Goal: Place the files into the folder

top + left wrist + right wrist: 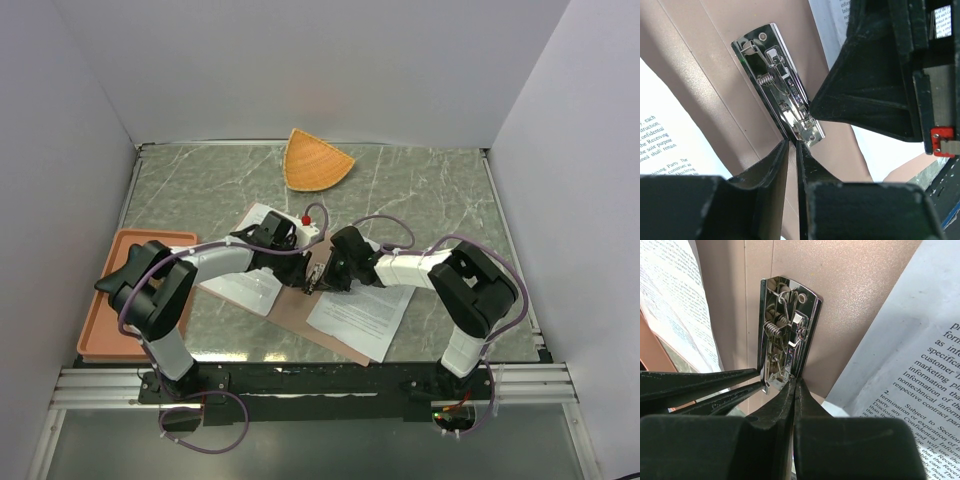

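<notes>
the reddish-brown card folder (298,308) lies open near the front of the marbled table (430,190), white printed files (360,315) resting on both flaps, its chrome spring clip (777,85) bare between them. the right claw (794,385) is closed tight, tips touching the clip's end. the left claw (791,145) is narrowed to a slit there; whether it pinches the clip cannot be told.

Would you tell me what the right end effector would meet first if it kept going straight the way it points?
The clip on the folder: the shut right end effector aims at its near end, perhaps touching it; depth is unclear.
</notes>
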You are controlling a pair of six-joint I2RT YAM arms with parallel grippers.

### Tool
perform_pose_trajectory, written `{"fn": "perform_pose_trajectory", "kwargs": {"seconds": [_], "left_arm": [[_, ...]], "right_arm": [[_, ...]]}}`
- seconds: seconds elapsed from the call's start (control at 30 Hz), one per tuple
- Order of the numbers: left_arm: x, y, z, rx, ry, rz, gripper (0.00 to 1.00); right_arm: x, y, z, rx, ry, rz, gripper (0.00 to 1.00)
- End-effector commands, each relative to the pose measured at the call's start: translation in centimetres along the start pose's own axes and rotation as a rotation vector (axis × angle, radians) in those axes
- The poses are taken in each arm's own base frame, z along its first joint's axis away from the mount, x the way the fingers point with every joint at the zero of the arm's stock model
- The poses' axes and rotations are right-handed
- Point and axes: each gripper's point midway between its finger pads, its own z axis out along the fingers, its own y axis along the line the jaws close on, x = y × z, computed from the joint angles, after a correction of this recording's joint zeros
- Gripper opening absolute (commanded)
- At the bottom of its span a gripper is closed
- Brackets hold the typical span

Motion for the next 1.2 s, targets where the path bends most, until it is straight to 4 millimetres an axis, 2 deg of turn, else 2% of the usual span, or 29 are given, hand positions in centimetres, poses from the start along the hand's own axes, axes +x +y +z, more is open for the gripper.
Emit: {"fn": "perform_pose_trajectory", "kwargs": {"seconds": [0.0,0.3,0.5,0.53,0.7,0.8,1.0,1.17], "left_arm": [[-0.8,0.5,1.0,-0.025,-0.009,0.005,0.17],[0.2,1.0,2.4,-0.128,0.065,0.03,0.11],[0.5,-0.6,3.0,-0.134,0.116,0.054,0.01],[1.1,-0.8,3.3,-0.131,0.14,0.055,0.01],[1.6,-1.1,4.3,-0.142,0.181,0.01,0.01],[2.0,-1.9,4.9,-0.144,0.203,0.022,0.01],[2.8,-2.6,5.8,-0.129,0.245,0.035,0.01],[3.2,-3.3,6.5,-0.134,0.264,0.03,0.01]], "right_arm": [[1.1,-5.0,0.7,0.172,-0.002,0.014,0.02],[0.4,-5.3,0.0,0.223,-0.033,0.028,0.0],[-0.6,-5.9,-0.5,0.269,-0.097,0.073,0.0],[-0.9,-6.2,-0.6,0.283,-0.121,0.078,0.0],[-1.6,-6.5,-0.9,0.299,-0.166,0.105,0.0],[-1.8,-6.8,-1.1,0.309,-0.18,0.1,0.0],[-1.5,-7.7,-0.7,0.325,-0.165,0.106,0.0],[-2.2,-8.1,-0.7,0.328,-0.18,0.115,0.0]]}}
